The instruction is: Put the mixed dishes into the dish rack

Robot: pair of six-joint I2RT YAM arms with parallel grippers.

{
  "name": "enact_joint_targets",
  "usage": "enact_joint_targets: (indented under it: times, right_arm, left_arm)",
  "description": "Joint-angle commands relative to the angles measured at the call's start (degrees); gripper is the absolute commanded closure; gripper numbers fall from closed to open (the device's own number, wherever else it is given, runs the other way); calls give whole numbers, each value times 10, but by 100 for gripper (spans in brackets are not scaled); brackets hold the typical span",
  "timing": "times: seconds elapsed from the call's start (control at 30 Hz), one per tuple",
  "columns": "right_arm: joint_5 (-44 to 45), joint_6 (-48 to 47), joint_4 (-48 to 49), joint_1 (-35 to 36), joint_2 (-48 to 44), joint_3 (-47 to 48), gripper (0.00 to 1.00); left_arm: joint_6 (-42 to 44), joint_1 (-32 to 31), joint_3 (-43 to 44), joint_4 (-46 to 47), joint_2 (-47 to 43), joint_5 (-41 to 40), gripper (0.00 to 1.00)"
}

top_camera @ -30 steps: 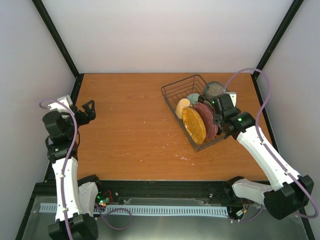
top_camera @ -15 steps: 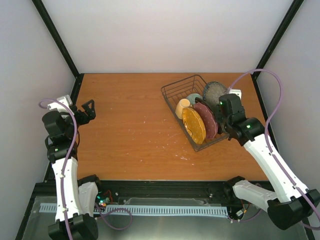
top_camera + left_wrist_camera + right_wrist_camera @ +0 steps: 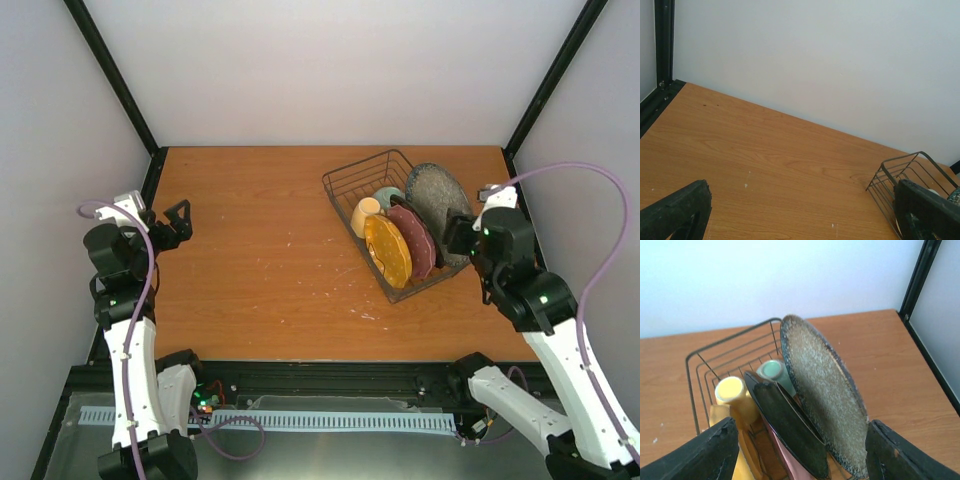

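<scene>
The dish rack (image 3: 345, 184) stands at the back right, and its dark wire (image 3: 705, 353) (image 3: 900, 172) shows in both wrist views. In it stand the grey speckled plate (image 3: 438, 198) (image 3: 825, 390), the maroon plate (image 3: 412, 240) (image 3: 790, 427) and the orange plate (image 3: 387, 250) (image 3: 744, 468). The yellow mug (image 3: 365, 214) (image 3: 732, 392) and the green bowl (image 3: 386, 195) (image 3: 772, 371) lie behind them. My right gripper (image 3: 457, 237) (image 3: 800, 460) hangs open just right of the grey plate, holding nothing. My left gripper (image 3: 178, 218) (image 3: 800, 220) is open at the far left, well away from the rack.
Bare wooden table (image 3: 260, 250) stretches between the left gripper and the rack. Black frame posts (image 3: 545, 90) and white walls close in the back and sides. The table's right edge (image 3: 930, 365) runs close past the rack.
My right gripper has opened wider and drawn back to the right, away from the rack. The grey plate stays leaning in the rack, now more exposed. The left arm has not moved.
</scene>
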Motion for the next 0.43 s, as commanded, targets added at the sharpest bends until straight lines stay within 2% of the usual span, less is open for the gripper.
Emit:
enact_joint_targets:
  times: [0.0,0.4]
  right_arm:
    - [12,-1,-23,-4,-41,19,32]
    - [13,16,-37,-4,-64,5,33]
  left_arm:
    - [-4,-2,-3,19,-5,11,0]
    - [1,-3,-15,18,-1,11,0]
